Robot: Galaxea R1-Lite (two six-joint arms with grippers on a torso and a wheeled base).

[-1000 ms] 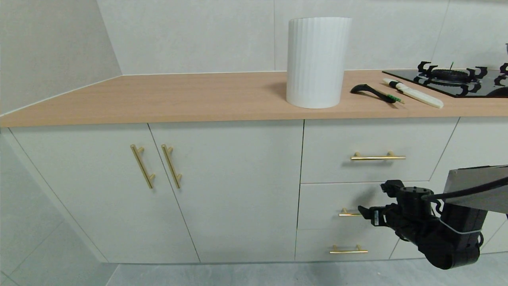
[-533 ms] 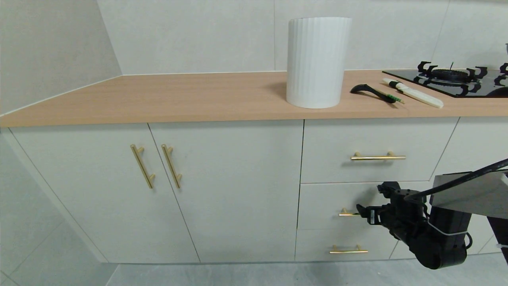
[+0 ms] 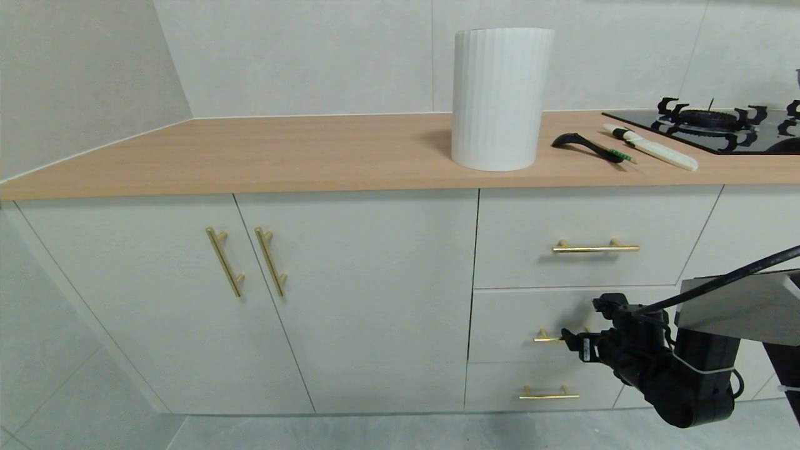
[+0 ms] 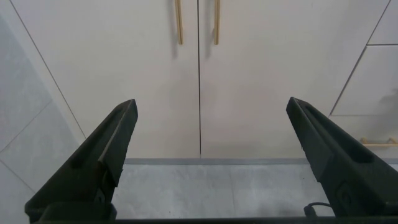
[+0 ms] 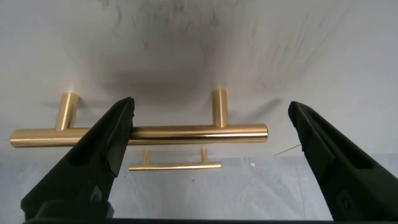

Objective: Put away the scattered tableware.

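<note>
While the right gripper, lower right, hangs wide open and empty by a drawer handle, the left gripper gapes empty.

The left gripper faces a pair of pale cabinet doors, its jaws spread wide with nothing between them. Its two black fingers frame the vertical seam where the doors meet. Two slim brass handles hang upright, one on each side of that seam, close together. Below the doors lies a grey tiled floor. To one side stand drawer fronts, with the end of a horizontal brass drawer handle showing low beside one finger. A tiled wall borders the other side.
</note>
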